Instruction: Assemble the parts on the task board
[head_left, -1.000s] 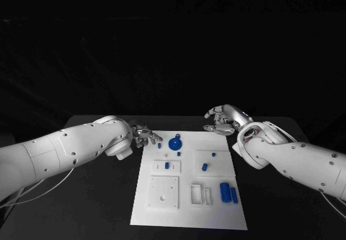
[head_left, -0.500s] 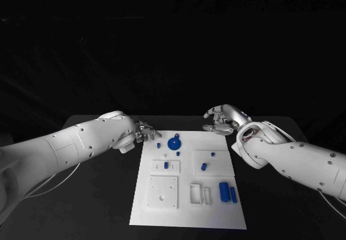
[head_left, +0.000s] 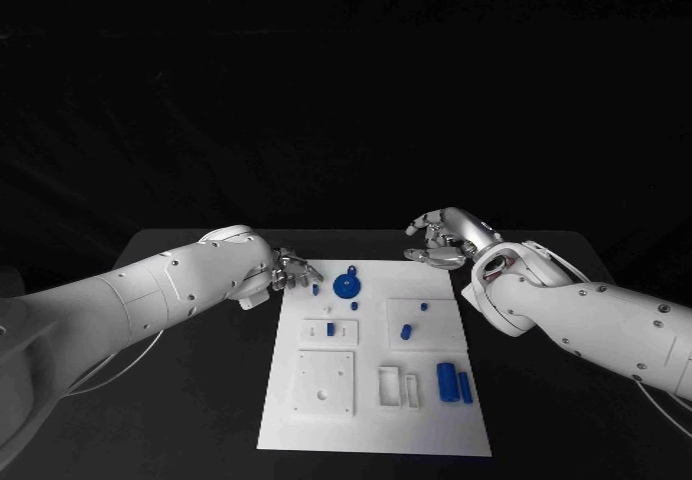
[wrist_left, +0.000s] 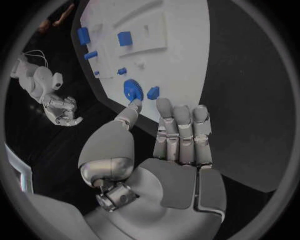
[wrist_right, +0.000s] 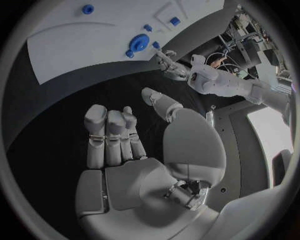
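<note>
Left robot hand (head_left: 293, 271) (empty) beside task board (head_left: 378, 400)

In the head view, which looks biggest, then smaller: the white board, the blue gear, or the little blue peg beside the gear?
1. task board
2. blue gear
3. small blue peg, smallest

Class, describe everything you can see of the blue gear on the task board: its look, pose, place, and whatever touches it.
The blue gear is a round, toothed disc of matte blue, plastic-looking, with a small hub at its centre. It lies flat on the white task board, near the board's far edge, left of its middle. A small blue piece sits just beyond it; whether they touch cannot be told. In the left wrist view the left hand hangs close by, its fingers extended toward the gear without gripping it. No hand holds it.
</note>
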